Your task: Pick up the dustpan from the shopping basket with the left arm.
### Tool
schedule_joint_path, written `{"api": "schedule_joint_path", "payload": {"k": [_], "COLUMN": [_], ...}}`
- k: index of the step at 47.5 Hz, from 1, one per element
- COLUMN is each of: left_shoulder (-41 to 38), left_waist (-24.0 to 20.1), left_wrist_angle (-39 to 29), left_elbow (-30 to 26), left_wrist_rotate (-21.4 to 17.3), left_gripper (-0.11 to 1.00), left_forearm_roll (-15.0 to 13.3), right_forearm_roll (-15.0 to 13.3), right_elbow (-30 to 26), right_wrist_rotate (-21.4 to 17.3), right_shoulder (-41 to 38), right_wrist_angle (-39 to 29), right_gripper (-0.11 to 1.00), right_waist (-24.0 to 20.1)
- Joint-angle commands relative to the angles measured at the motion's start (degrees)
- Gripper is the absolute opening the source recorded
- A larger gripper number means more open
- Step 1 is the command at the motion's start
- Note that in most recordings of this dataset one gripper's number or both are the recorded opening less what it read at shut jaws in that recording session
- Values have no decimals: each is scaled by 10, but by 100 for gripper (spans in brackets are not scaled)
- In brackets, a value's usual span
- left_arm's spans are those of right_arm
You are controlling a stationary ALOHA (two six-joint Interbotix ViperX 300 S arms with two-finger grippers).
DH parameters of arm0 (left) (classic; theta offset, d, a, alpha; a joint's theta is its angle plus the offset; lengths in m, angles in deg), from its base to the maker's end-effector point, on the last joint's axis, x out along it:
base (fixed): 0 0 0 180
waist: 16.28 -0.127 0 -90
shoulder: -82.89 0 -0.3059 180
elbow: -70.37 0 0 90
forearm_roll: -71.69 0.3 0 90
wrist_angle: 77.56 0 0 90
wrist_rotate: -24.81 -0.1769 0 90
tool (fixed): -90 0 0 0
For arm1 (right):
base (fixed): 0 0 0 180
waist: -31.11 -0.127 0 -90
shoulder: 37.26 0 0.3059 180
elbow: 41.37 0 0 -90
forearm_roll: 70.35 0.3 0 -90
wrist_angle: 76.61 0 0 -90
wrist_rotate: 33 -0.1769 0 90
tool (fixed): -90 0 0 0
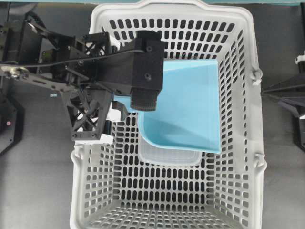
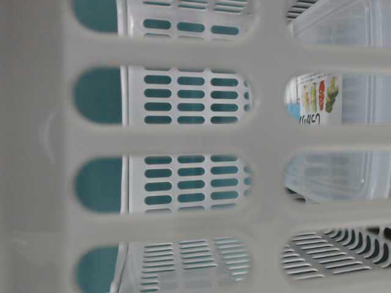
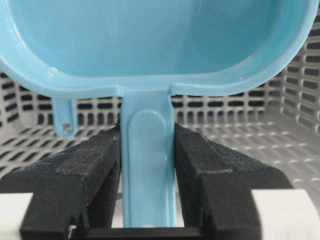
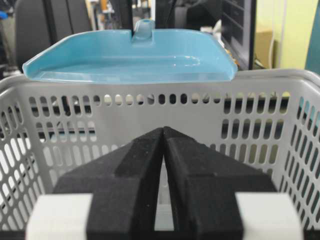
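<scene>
The light blue dustpan (image 1: 190, 105) hangs level over the grey shopping basket (image 1: 248, 143). In the right wrist view the dustpan (image 4: 130, 55) sits above the basket's rim (image 4: 225, 75). In the left wrist view my left gripper (image 3: 148, 145) is shut on the dustpan's thin handle (image 3: 149, 165), with a black pad pressed on each side, and the pan (image 3: 150, 40) is straight ahead. In the overhead view the left arm's boxy wrist (image 1: 143, 67) hides the jaws. My right gripper (image 4: 164, 131) is shut and empty, outside the basket wall.
A clear plastic tray (image 1: 169, 155) lies on the basket floor under the dustpan's near edge; it also shows in the table-level view (image 2: 330, 177) through the slotted wall (image 2: 183, 140). The right arm (image 1: 290, 98) stays at the right edge, beside the basket.
</scene>
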Motion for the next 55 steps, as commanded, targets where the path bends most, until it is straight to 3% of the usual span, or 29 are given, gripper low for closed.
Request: {"api": "schedule_joint_path", "payload": {"k": [1,55], "left_shoulder": [9,1], "left_waist": [1,1], "left_wrist_angle": [2,0], "left_elbow": [-12,-11], "left_wrist_rotate": [2,-6], "left_gripper": [30,30], "left_forearm_roll": [2,2], "right_forearm_roll": [3,3], "right_elbow": [-4,1], "right_wrist_rotate": [-1,-1], "right_shoulder": [-3,-3], "right_wrist_angle": [3,3], "right_gripper": [-1,-1], "right_waist": [-1,-1]}}
